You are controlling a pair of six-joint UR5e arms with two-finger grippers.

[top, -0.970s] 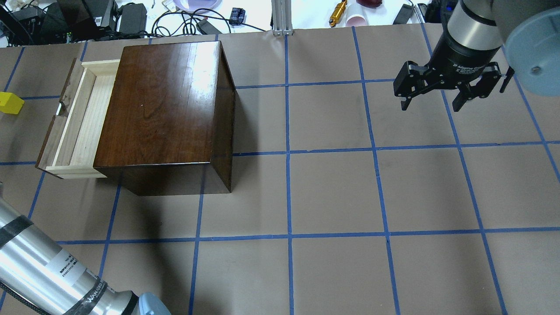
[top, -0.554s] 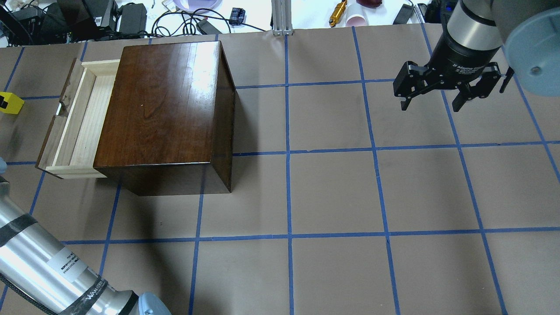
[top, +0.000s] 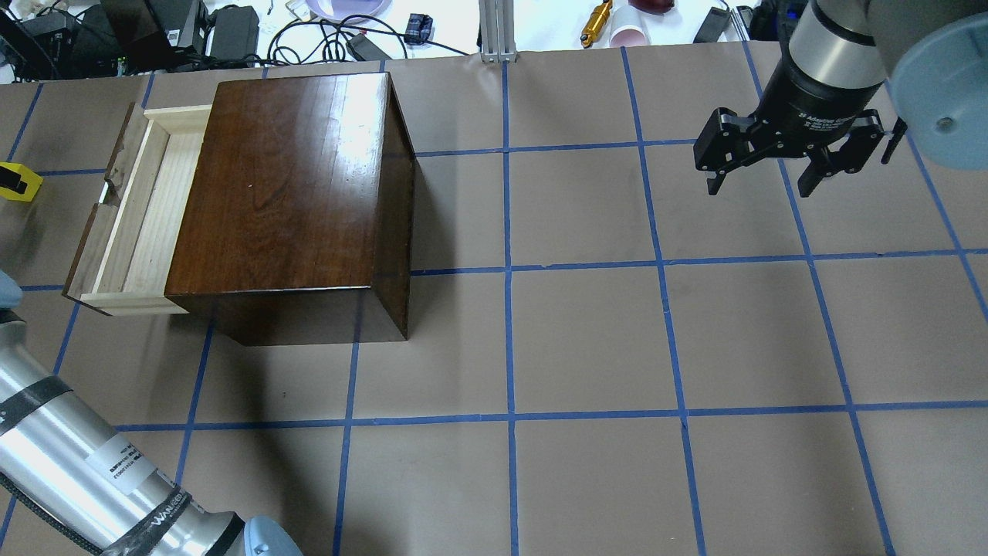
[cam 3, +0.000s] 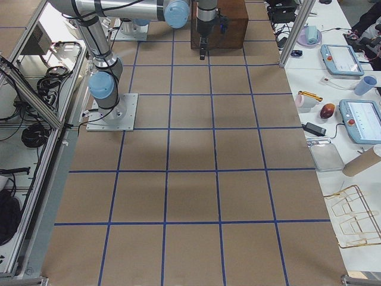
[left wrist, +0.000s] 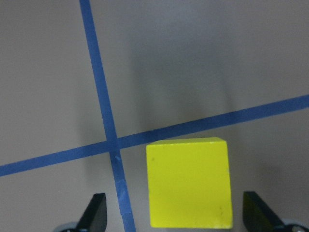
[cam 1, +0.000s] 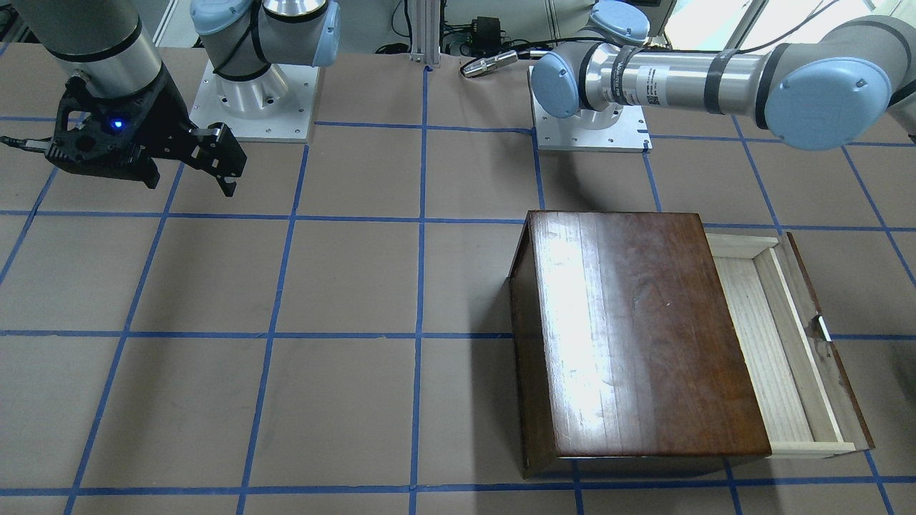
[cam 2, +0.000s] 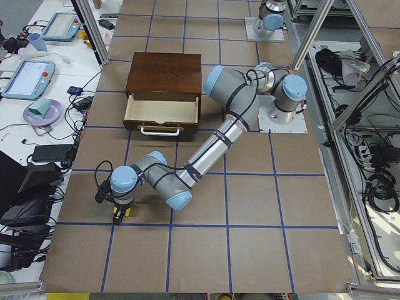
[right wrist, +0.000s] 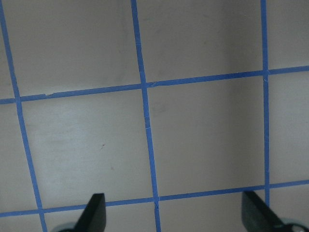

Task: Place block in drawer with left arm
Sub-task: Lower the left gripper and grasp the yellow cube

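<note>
I work in a robotics lab: my tabletop (cam 2: 250, 200) is brown paper gridded with blue tape (cam 2: 226, 206), aluminium framing (cam 2: 312, 31) rises at the right, and teach pendants (cam 2: 25, 78) lie on the white bench (cam 2: 59, 61) at upper left.

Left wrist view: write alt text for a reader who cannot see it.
A yellow block sits on the brown table between the left gripper's open black fingertips, touching neither. Two blue tape lines cross just off the block's upper left corner.
</note>
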